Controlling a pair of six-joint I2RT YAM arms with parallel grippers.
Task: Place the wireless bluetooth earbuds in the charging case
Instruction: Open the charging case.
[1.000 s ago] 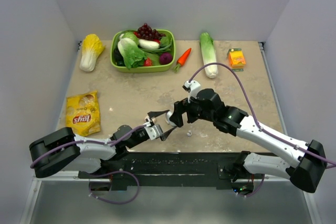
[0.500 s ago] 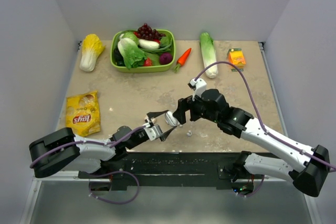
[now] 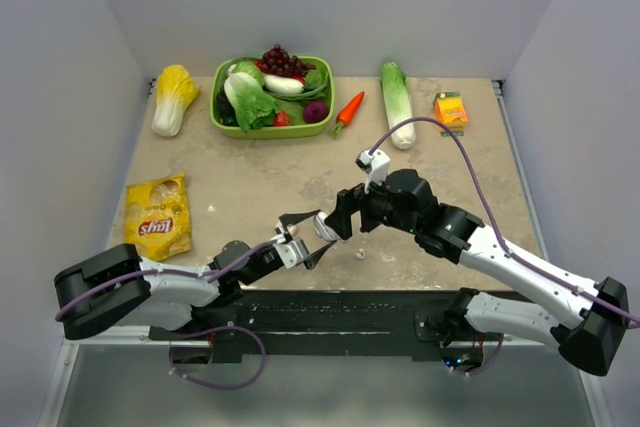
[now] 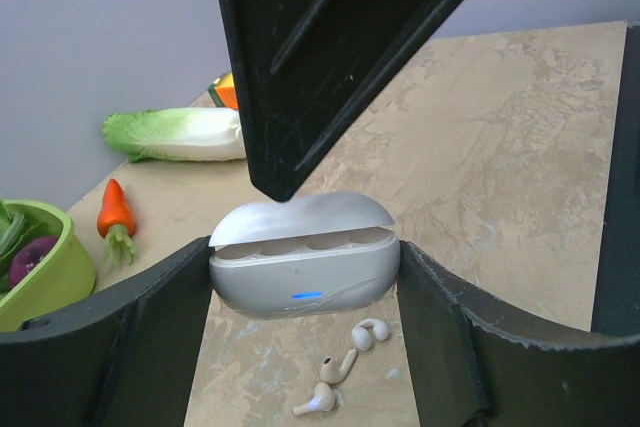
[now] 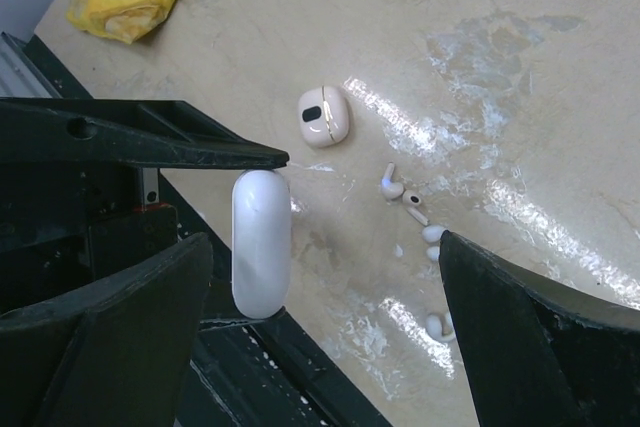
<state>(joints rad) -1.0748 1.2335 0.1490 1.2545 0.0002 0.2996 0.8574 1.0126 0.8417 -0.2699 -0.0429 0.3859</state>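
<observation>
The charging case (image 4: 305,267) is a glossy white pebble with a blue light on its front and its lid slightly ajar. My left gripper (image 4: 305,259) is shut on its two ends and holds it above the table (image 3: 250,182). In the top view the charging case (image 3: 326,226) sits between the two arms. My right gripper (image 5: 322,242) is open wide over the charging case (image 5: 260,242), and one black finger (image 4: 330,47) reaches down to the lid. Several stemmed earbuds (image 4: 330,382) lie on the table below the case, also visible as earbuds (image 5: 398,193) in the right wrist view.
A second small pale case (image 5: 324,115) and several loose white bits (image 5: 436,235) lie near the earbuds. A green basket (image 3: 272,130) of vegetables, yellow cabbage (image 3: 173,97), carrot (image 3: 348,109), lettuce (image 3: 397,102) and orange box (image 3: 451,110) line the back. A chips bag (image 3: 159,215) lies at the left.
The right arm has risen slightly, with its gripper staying over the case. The left gripper and the case have not moved.
</observation>
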